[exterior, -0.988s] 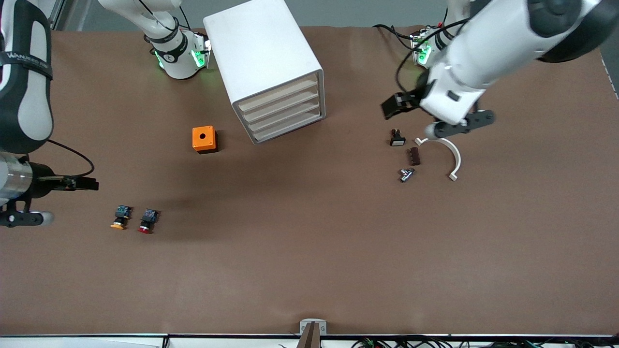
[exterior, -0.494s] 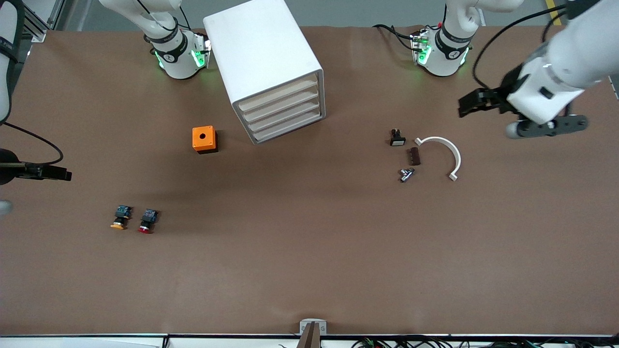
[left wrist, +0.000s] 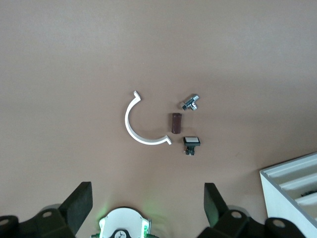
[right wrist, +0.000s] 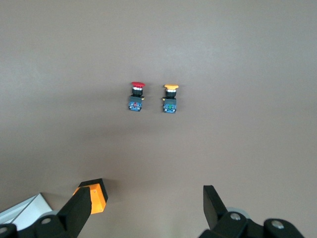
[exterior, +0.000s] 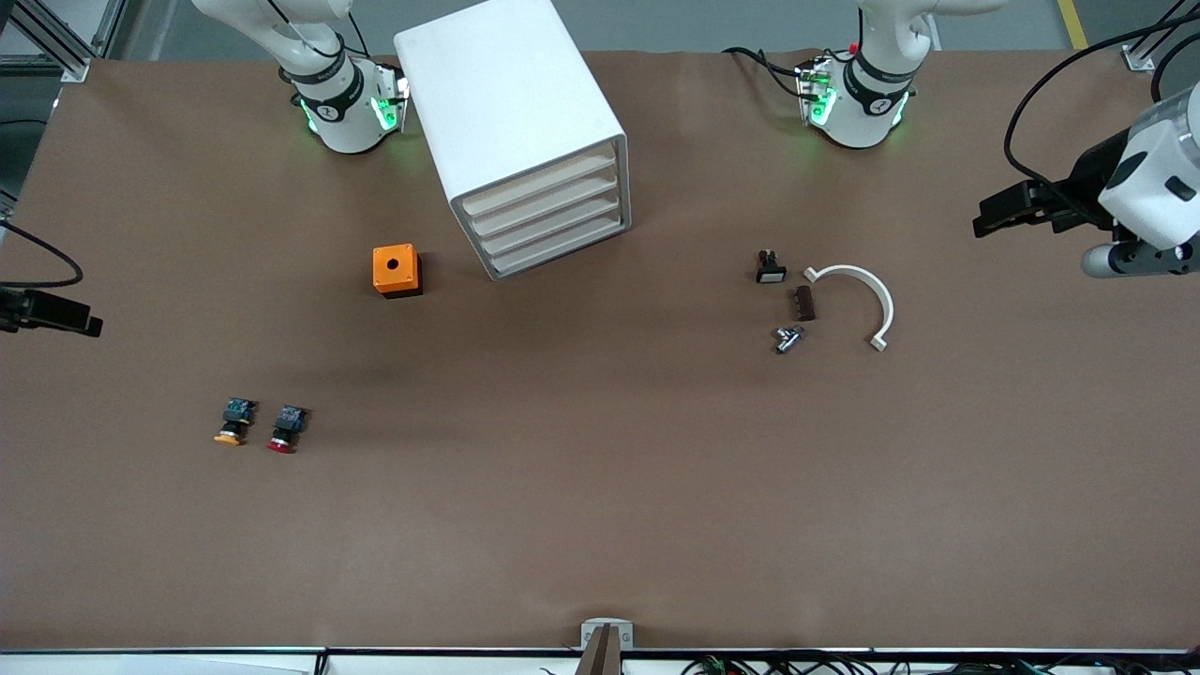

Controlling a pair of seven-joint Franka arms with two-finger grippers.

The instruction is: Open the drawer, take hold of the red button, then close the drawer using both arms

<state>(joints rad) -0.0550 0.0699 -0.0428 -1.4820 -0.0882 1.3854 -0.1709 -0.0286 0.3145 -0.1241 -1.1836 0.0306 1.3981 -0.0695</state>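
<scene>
The red-capped button (exterior: 284, 429) lies on the table next to a like button with an orange-yellow cap (exterior: 232, 422), toward the right arm's end. It also shows in the right wrist view (right wrist: 136, 95). The white drawer unit (exterior: 525, 141) stands between the arm bases with all its drawers shut. My right gripper (right wrist: 146, 206) is open and empty, up in the air at the table's edge (exterior: 56, 317). My left gripper (left wrist: 147, 203) is open and empty, up over the left arm's end of the table (exterior: 1008, 211).
An orange box with a hole (exterior: 397, 270) sits beside the drawer unit. A white curved piece (exterior: 882, 292), a brown block (exterior: 803, 303), a metal fitting (exterior: 787, 337) and a small black switch (exterior: 770, 268) lie toward the left arm's end.
Both arms have swung outward. The left gripper left the spot over the small parts for its table end. The right gripper moved off toward its own edge.
</scene>
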